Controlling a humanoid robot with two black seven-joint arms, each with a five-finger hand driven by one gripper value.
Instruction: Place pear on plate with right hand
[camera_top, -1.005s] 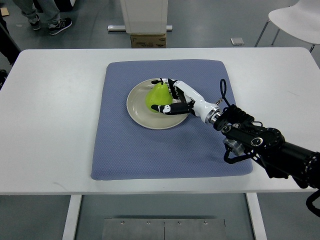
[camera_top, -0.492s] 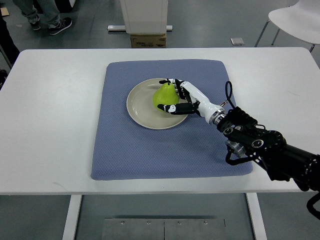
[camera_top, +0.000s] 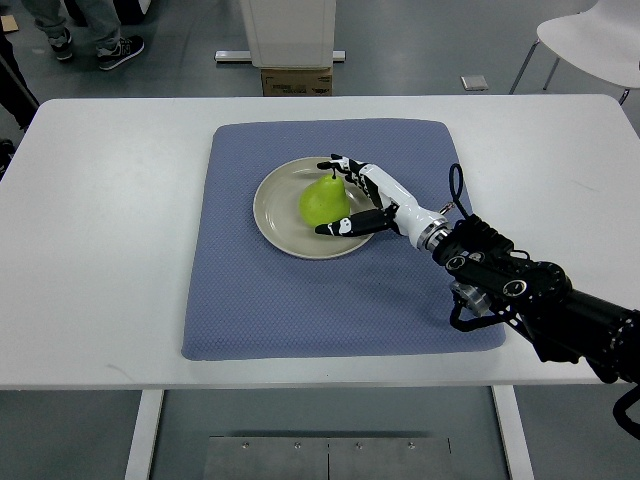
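Observation:
A green pear (camera_top: 320, 203) lies on the beige plate (camera_top: 275, 215), right of the plate's centre, with its stem pointing away from me. My right hand (camera_top: 338, 196) reaches in from the lower right and sits against the pear's right side. Its fingers (camera_top: 343, 164) are spread past the stem end and the thumb (camera_top: 340, 226) stretches along the near side, so the hand is open and cups the pear loosely without clamping it. The left arm does not show.
The plate rests on a blue-grey mat (camera_top: 300, 300) in the middle of a white table (camera_top: 100, 250). A white chair (camera_top: 590, 40) stands at the far right. A person's feet (camera_top: 95, 45) are beyond the table's far left corner.
The pear has come to rest on the plate, slightly left of before. My right hand's fingers have spread and the thumb has eased off the fruit.

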